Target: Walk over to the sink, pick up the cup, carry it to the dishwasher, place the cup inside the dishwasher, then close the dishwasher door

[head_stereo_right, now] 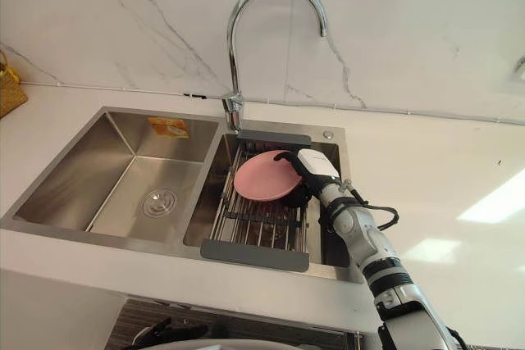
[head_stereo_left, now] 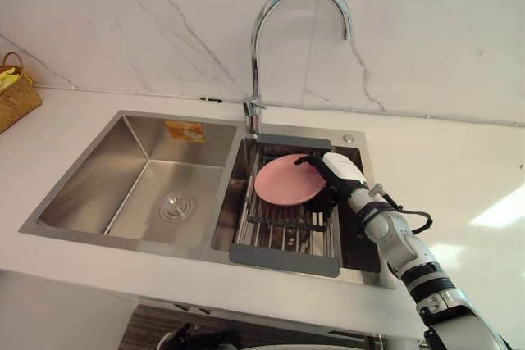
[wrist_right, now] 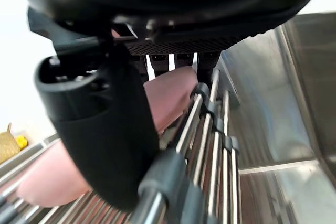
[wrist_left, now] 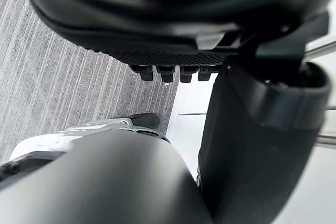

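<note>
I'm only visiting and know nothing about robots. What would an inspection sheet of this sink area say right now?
Surface: white countertop around a steel two-basin sink; a slatted rack lies across the right basin.
Job's things: no cup can be made out; a pink plate lies on the rack.
Clutter: woven basket at the counter's far left; orange sticker on the left basin's back wall.
Hands: right hand at the plate's right edge, grip not clear; left hand hangs low over grey floor.
Cables: nothing seen.
Surroundings: curved tap behind the sink, marble wall.
</note>
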### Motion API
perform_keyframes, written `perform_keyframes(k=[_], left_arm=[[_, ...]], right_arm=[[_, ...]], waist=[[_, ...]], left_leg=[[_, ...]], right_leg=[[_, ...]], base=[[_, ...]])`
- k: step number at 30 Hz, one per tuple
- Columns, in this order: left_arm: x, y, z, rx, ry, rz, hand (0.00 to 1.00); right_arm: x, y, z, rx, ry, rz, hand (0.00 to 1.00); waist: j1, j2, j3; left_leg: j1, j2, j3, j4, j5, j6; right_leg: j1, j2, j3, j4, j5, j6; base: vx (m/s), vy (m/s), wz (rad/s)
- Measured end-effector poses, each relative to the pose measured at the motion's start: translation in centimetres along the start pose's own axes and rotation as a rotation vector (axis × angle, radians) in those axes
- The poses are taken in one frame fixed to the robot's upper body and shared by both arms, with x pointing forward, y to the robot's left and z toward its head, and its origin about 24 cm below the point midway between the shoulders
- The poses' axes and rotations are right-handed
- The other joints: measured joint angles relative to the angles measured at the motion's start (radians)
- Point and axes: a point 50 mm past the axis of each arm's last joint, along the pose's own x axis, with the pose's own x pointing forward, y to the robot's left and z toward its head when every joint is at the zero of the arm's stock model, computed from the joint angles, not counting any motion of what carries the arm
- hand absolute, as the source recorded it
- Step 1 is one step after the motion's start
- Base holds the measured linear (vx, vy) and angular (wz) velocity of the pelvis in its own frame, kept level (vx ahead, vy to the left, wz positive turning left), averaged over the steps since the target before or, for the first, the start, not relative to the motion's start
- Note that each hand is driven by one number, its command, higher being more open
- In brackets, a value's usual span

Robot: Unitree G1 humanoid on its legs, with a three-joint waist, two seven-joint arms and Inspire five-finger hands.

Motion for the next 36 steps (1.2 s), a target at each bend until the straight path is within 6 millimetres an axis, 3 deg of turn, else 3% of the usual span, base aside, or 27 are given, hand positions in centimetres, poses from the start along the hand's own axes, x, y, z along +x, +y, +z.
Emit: perform_keyframes(k=[4,10,23,27,30,36], left_arm=[[0.0,0.0,-0.1,-0.002,-0.018,0.006,1.0],[-0.2,-0.2,0.0,-0.006,-0.072,0.006,1.0],[-0.4,-0.2,0.0,-0.025,-0.136,0.013,1.0],[-0.4,-0.1,-0.2,-0.034,-0.131,0.017,1.0],[-0.4,-0.1,-0.2,-0.038,-0.13,0.019,1.0],[-0.5,0.0,-0.5,-0.017,-0.132,0.033,1.0]], right_arm=[[-0.2,-0.7,0.1,-0.044,-0.047,-0.115,0.0],[-0.4,-1.4,2.0,0.005,-0.216,-0.27,0.0],[-0.8,-2.3,5.6,0.034,-0.456,-0.391,0.0],[-1.1,-4.2,6.4,0.039,-0.492,-0.479,0.0],[-2.5,-7.0,6.0,0.066,-0.477,-0.64,0.0],[-9.2,-14.2,1.3,-0.049,-0.264,-1.164,0.0]], waist=[[0.0,0.003,0.004],[0.005,0.007,0.01],[0.019,0.006,0.026],[0.014,0.006,0.027],[0.012,0.005,0.027],[-0.016,0.002,0.029]], left_leg=[[-0.001,0.0,-0.004,0.0,0.0,0.0],[-0.005,0.0,-0.008,0.0,0.0,0.0],[-0.008,-0.002,-0.018,0.0,0.001,0.001],[-0.008,-0.002,-0.017,0.0,0.001,0.001],[-0.007,-0.003,-0.015,0.0,0.001,0.001],[0.003,0.002,0.019,0.0,-0.003,0.004]], right_leg=[[0.002,0.0,-0.004,0.0,0.0,0.0],[0.002,0.0,-0.009,-0.001,-0.001,0.001],[0.007,-0.005,-0.022,-0.001,-0.003,0.005],[0.006,-0.006,-0.021,-0.001,-0.003,0.005],[0.006,-0.006,-0.018,-0.001,-0.003,0.005],[-0.023,-0.009,0.026,0.033,-0.002,0.006]], base=[[0.0,-0.001,0.02],[0.0,-0.002,0.02],[0.0,0.0,0.03],[0.0,0.0,0.0],[0.0,0.0,0.0],[-0.01,0.008,-0.21]])
